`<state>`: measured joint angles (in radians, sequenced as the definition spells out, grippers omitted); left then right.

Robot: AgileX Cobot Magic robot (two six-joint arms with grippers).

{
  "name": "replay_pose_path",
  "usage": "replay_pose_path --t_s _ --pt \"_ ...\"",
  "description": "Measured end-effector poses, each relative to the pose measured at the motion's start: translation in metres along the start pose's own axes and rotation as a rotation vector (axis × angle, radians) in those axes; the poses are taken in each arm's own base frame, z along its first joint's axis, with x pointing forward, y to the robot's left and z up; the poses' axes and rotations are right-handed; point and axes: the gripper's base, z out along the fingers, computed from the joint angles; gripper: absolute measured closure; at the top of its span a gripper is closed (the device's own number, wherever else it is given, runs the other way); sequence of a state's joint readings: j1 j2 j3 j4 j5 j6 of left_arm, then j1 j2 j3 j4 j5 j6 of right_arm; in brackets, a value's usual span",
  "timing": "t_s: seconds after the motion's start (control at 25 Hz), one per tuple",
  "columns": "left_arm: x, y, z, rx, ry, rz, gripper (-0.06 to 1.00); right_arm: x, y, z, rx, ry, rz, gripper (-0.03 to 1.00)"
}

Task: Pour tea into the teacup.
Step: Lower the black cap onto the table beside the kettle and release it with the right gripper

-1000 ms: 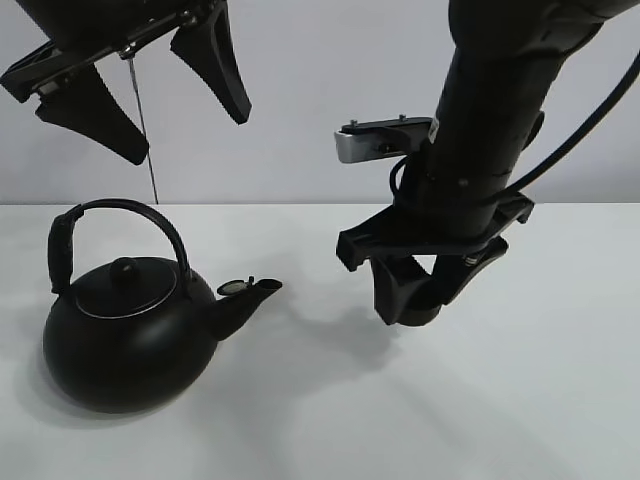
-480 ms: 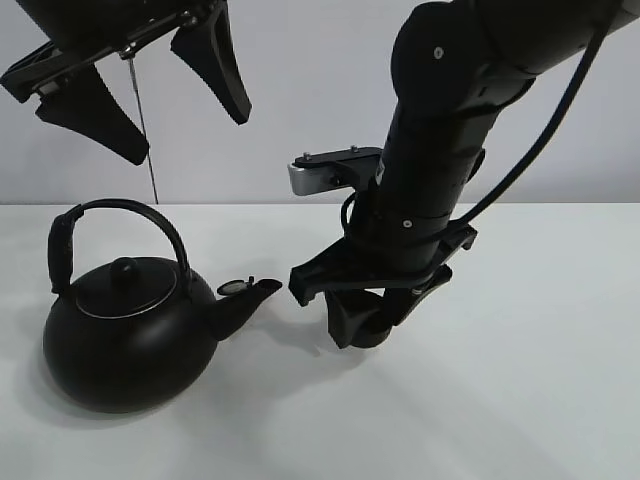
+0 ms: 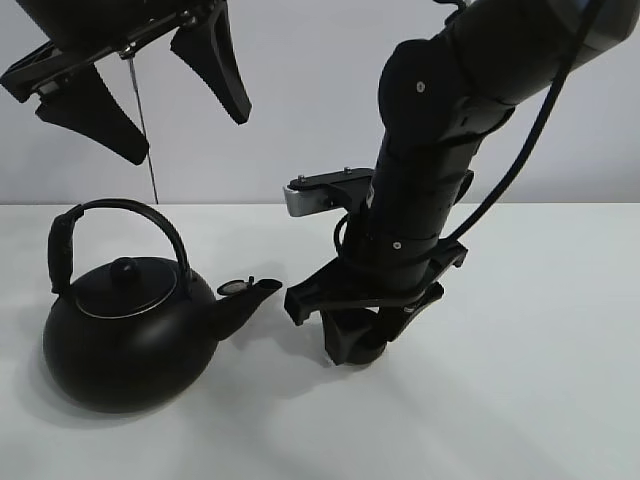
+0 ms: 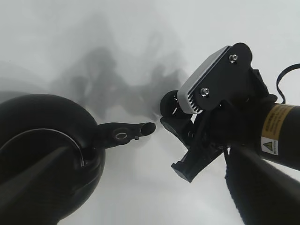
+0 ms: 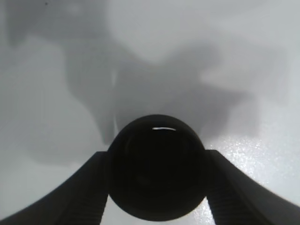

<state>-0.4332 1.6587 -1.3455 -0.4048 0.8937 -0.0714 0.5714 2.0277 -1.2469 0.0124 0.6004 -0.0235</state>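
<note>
Right end effector [image 3: 358, 345], clasping teacup [image 5: 156, 168], has neared the kettle [image 3: 130, 335]; left end effector [image 3: 188, 135] wide.

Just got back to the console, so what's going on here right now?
The right gripper is clamped on the small black teacup and holds it low over the table, close to the kettle's spout. Whether the cup touches the table is unclear. The kettle sits upright on the table with nothing gripping it. The left gripper hangs open and empty above it. No pouring has begun yet.
</note>
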Motion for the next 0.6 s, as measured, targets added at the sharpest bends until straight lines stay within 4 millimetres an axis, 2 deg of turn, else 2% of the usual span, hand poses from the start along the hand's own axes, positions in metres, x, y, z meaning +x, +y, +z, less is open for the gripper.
replay_pose_path --t_s 0.44,0.6 --pt "0.0 0.0 0.0 0.0 0.0 0.0 0.31 -0.0013 0.0001 0.0038 -0.001 -0.008 0.002 0.57" --pt "0.0 0.0 0.0 0.0 0.0 0.0 0.31 0.0013 0.0002 0.0027 -0.002 0.021 0.002 0.46"
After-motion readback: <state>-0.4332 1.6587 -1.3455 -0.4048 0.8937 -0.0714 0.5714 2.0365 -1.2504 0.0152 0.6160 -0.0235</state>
